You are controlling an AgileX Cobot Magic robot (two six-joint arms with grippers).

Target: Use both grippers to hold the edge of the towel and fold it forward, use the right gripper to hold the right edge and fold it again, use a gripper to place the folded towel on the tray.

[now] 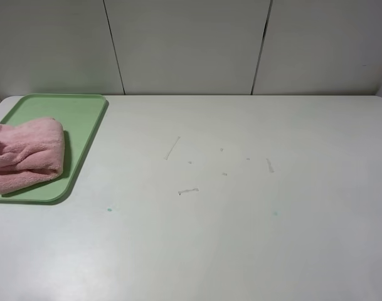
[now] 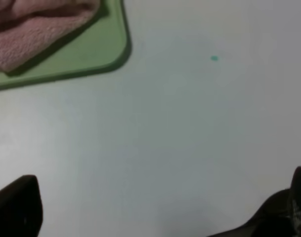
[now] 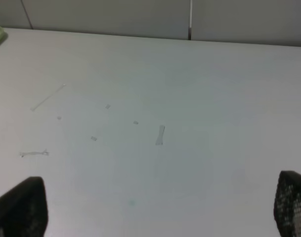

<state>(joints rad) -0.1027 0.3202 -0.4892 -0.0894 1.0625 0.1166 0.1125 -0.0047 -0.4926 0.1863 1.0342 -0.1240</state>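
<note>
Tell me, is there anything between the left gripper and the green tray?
No, just bare white table in the left wrist view. The left gripper hangs open, apart from the tray holding the pink towel.

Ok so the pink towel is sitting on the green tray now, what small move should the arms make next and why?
Probably none on the towel: just keep both arms back and stop. The towel lies bunched on the tray, though its left part runs out of the high view. The left gripper and right gripper are open, holding nothing, over bare table.
</note>
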